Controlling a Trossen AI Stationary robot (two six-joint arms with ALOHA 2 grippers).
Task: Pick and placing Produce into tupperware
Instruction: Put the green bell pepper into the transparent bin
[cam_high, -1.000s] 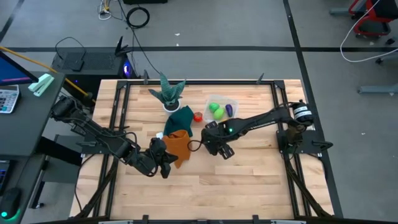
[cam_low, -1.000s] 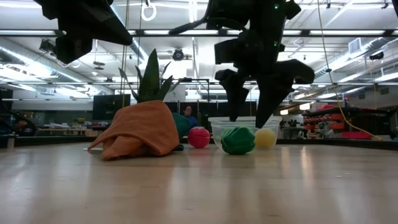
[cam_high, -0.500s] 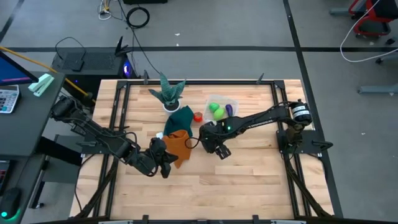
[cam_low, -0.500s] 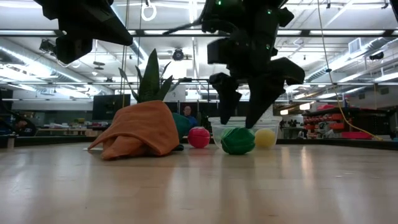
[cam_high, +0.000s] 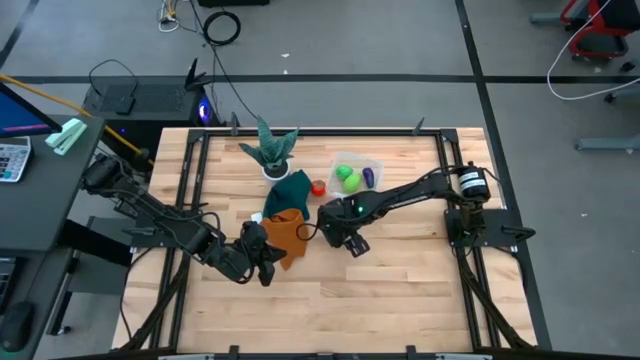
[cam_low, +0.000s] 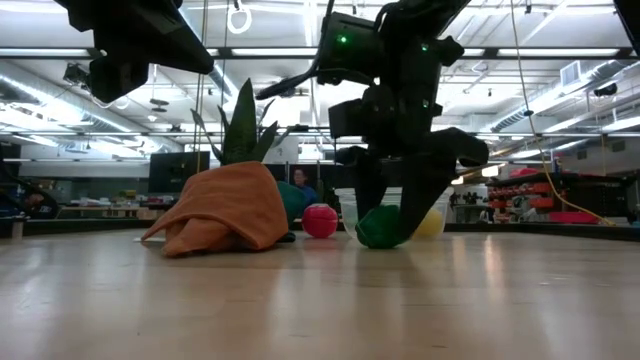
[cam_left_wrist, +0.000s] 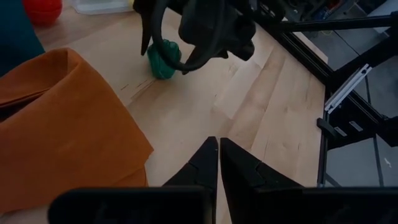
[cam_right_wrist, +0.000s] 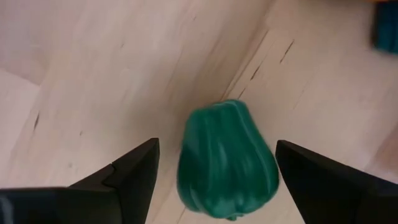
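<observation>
I have the right gripper (cam_right_wrist: 214, 180) spread around the dark green ridged toy pepper (cam_right_wrist: 226, 158), which sits on the wood surface (cam_high: 400, 290) just in front of the clear squarish plastic tupperware (cam_high: 357, 172). The left gripper (cam_left_wrist: 217, 163) waits pressed together beside the orange cloth (cam_left_wrist: 56, 118).

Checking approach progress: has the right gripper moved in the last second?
Yes. In the low view the right gripper has come down, its open fingers now straddling the dark green pepper on the table.

Right gripper (cam_right_wrist: 211, 180) is hanging low over the table, fingers spread wide — left gripper (cam_left_wrist: 219, 163) is sitting closed, parked front-left.
</observation>
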